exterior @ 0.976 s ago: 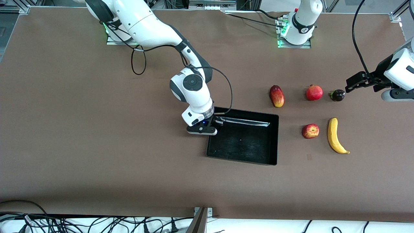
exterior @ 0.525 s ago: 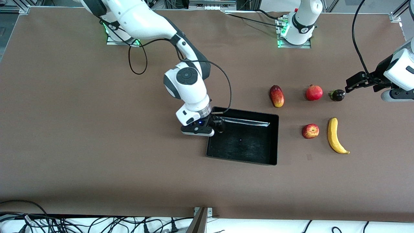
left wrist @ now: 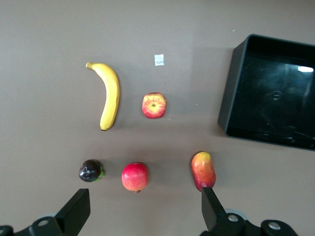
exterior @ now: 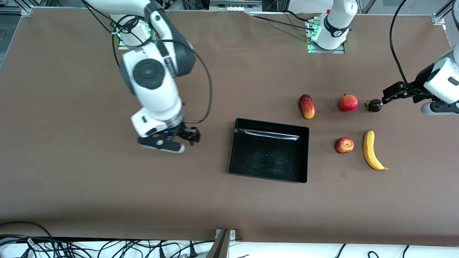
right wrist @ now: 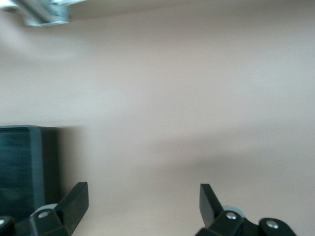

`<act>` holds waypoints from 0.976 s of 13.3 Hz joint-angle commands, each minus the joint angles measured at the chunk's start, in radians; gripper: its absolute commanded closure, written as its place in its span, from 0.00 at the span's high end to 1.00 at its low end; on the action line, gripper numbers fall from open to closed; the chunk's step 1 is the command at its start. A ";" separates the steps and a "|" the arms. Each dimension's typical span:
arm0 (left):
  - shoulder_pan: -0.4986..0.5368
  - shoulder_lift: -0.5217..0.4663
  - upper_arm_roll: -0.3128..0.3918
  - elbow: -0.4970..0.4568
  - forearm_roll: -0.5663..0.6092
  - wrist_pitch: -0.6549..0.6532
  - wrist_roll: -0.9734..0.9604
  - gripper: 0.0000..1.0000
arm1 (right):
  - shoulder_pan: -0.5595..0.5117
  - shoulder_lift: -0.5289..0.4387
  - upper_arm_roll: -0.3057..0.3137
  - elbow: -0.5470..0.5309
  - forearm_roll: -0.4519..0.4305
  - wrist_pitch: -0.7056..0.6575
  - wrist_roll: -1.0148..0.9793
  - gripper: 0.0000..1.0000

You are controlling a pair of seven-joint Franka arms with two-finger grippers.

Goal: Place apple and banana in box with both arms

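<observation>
Front view: right gripper, jaws spread and empty, hangs over bare brown table at nine o'clock of the shallow glossy black plastic box. At the box's three o'clock lie the small red-yellow apple and long curved yellow banana. Left gripper, jaws apart and empty, hovers by a small dark round fruit.

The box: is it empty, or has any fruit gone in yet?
Empty. The box shows only its bare black floor; the apple and banana lie on the table beside it, toward the left arm's end.

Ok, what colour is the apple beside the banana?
The apple is red with yellow streaks and a yellowish dimple, clearest in the left wrist view.
</observation>
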 commanded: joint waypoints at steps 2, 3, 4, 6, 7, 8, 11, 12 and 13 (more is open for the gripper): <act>0.028 0.158 0.011 -0.001 -0.039 0.144 0.014 1.00 | -0.029 -0.113 -0.115 -0.032 0.008 -0.214 -0.260 1.00; 0.028 0.196 0.011 0.000 -0.039 0.192 0.014 1.00 | -0.063 -0.133 -0.134 -0.032 0.051 -0.276 -0.335 1.00; 0.028 0.241 0.011 0.000 -0.039 0.247 0.015 1.00 | -0.102 -0.157 -0.155 -0.032 0.098 -0.324 -0.421 1.00; 0.027 0.316 0.011 -0.016 -0.032 0.362 0.012 1.00 | -0.164 -0.193 -0.209 -0.032 0.147 -0.399 -0.614 1.00; 0.027 0.336 0.011 -0.023 -0.032 0.400 0.012 1.00 | -0.172 -0.194 -0.241 -0.031 0.145 -0.434 -0.684 1.00; 0.028 0.359 0.011 -0.027 -0.032 0.425 0.012 1.00 | -0.176 -0.210 -0.281 -0.032 0.148 -0.474 -0.738 1.00; 0.027 0.407 0.011 -0.097 -0.030 0.564 0.003 1.00 | -0.308 -0.260 -0.216 -0.063 0.151 -0.542 -0.763 1.00; 0.024 0.413 0.011 -0.140 -0.030 0.630 0.002 1.00 | -0.390 -0.283 -0.112 -0.084 0.132 -0.503 -0.763 1.00; 0.021 0.415 0.009 -0.176 -0.030 0.681 0.000 1.00 | -0.446 -0.318 -0.026 -0.124 0.069 -0.467 -0.763 1.00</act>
